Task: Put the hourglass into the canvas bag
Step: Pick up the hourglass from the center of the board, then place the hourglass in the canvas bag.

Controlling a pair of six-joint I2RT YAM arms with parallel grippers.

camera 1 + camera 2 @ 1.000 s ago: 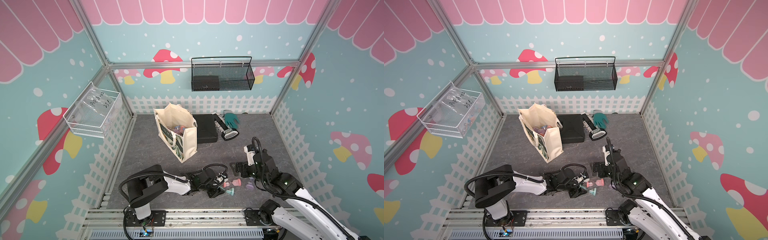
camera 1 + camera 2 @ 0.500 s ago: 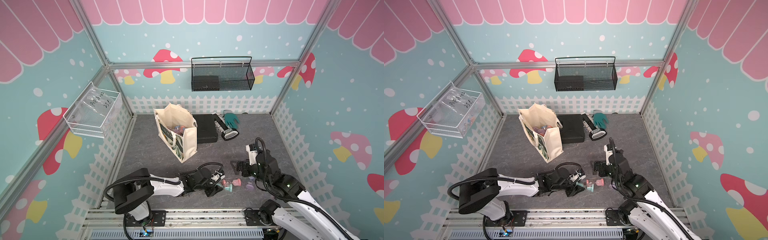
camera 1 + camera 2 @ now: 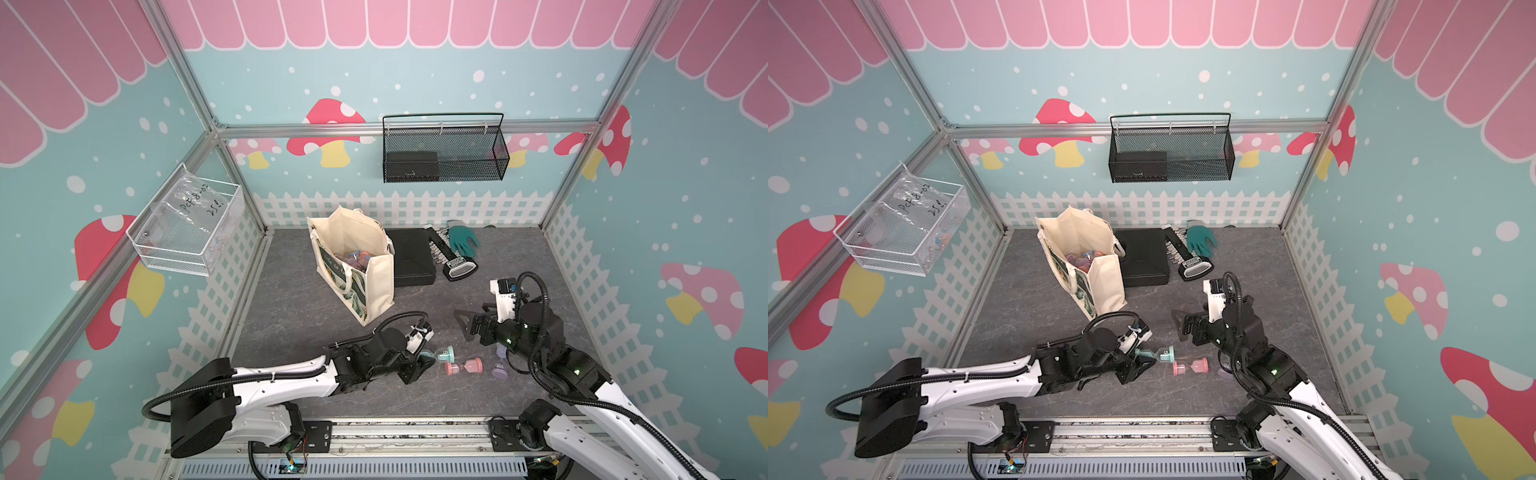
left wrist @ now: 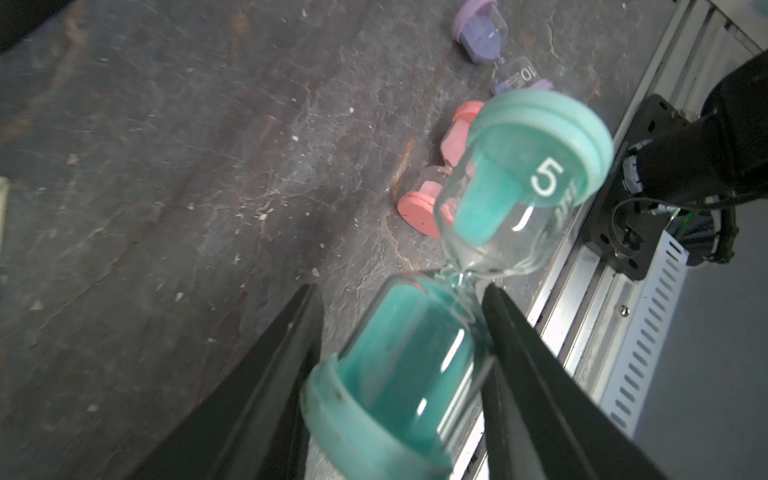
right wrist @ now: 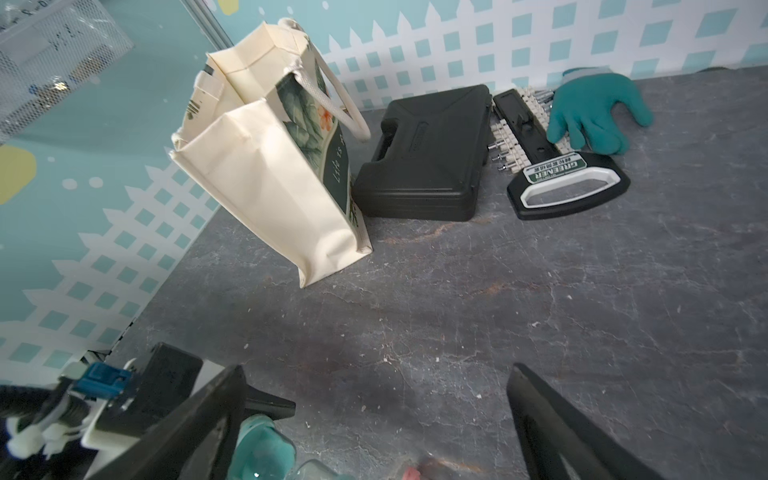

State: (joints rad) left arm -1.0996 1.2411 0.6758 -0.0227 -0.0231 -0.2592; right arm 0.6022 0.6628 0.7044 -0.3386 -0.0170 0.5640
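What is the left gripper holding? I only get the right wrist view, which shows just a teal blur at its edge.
Observer: The left gripper is shut on a teal hourglass marked 5, gripping one bulb near the neck.
Operator: Any others left out?
Observer: A pink hourglass and a purple hourglass lie on the floor beside it.
Operator: Anything in the canvas bag?
Observer: Yes, a top view shows coloured pieces inside it.

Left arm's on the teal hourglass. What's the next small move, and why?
Probably lift straight up a little: the left gripper is shut on the teal hourglass low over the floor, the pink hourglass lies close by, and the bag stands taller.
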